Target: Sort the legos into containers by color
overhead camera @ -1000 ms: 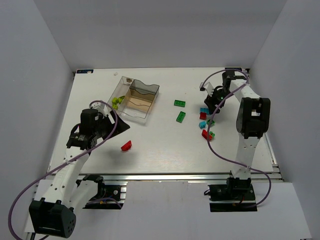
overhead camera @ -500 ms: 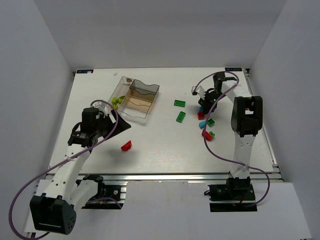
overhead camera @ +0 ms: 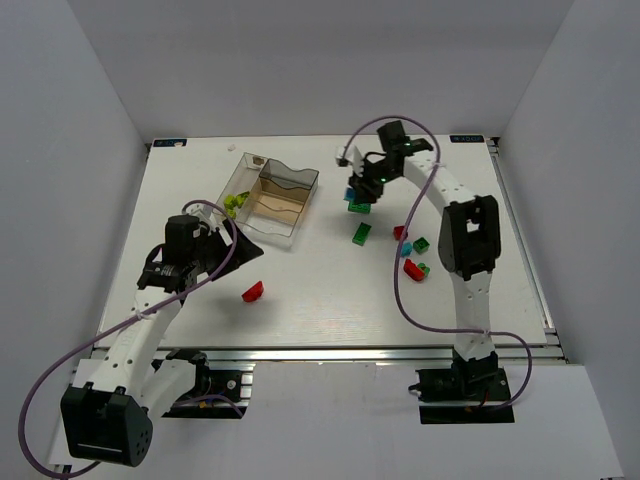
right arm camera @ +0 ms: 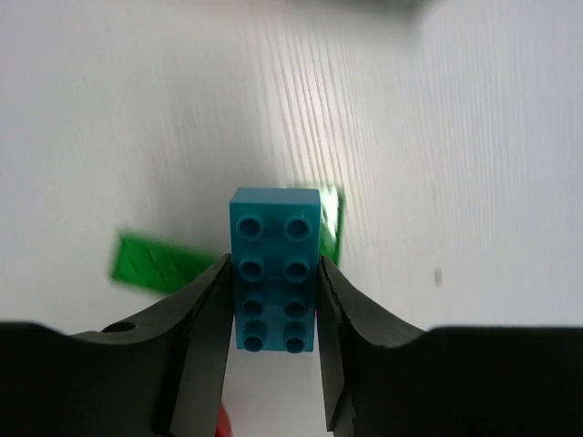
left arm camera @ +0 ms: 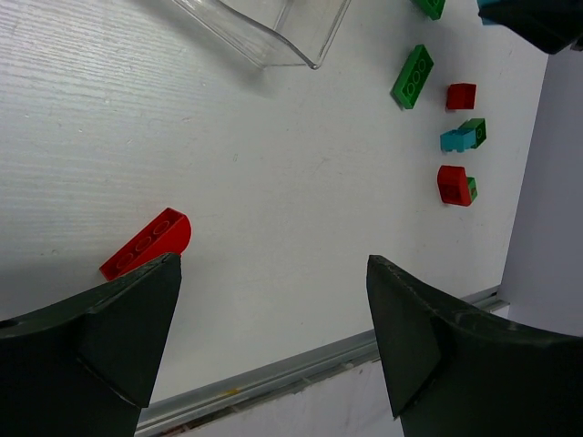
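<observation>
White ribbed table (overhead camera: pixel 330 295) (plain grey walls (overhead camera: pixel 320 60))

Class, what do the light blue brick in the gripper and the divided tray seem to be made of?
Light blue brick, in the right gripper: likely hard moulded plastic, smooth, faintly glossy; crisp edges, even colour, round studs. Tray: probably clear, brownish-tinted rigid plastic; the table shows through its thin walls.

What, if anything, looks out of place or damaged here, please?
Nothing looks spilled or damaged. The clear brownish plastic tray sits skewed to the white table's edges, and a red plastic brick lies alone, apart from the rest.
</observation>
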